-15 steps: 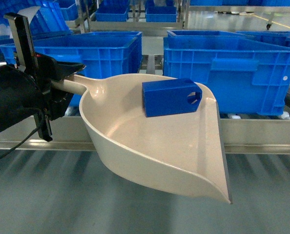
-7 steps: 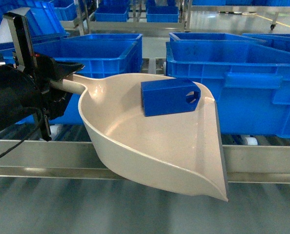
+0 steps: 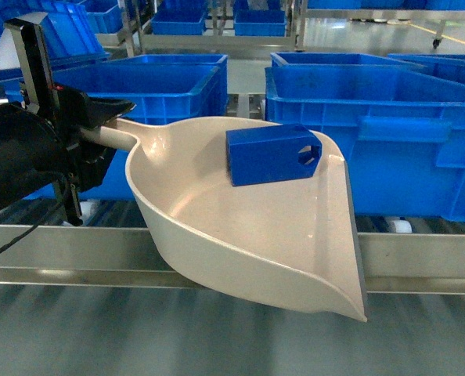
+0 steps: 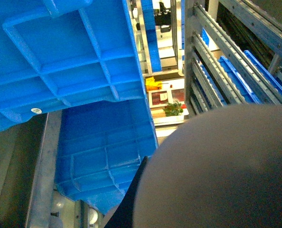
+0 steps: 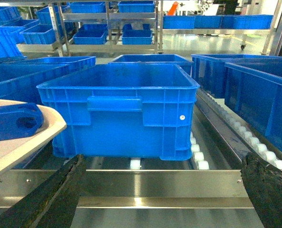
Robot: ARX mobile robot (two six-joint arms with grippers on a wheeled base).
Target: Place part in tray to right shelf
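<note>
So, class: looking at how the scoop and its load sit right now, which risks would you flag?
1. The blue part lies loose in the tray, near the open lip; a tilt could slide it out.
2. The left gripper holds only the handle end, so the tray could sag or twist.
3. Blue crates crowd the shelf rail; the lip might strike them.

My left end effector (image 3: 99,125) is matte black, bulky and rounded at the wrist housing, with a flat black upright bracket rising above it and a thin black cable looping beneath. My right end effector (image 5: 164,190) shows two dark fingers (image 5: 51,199) with a rough, pitted, slightly greenish-black coating, wide apart
</note>
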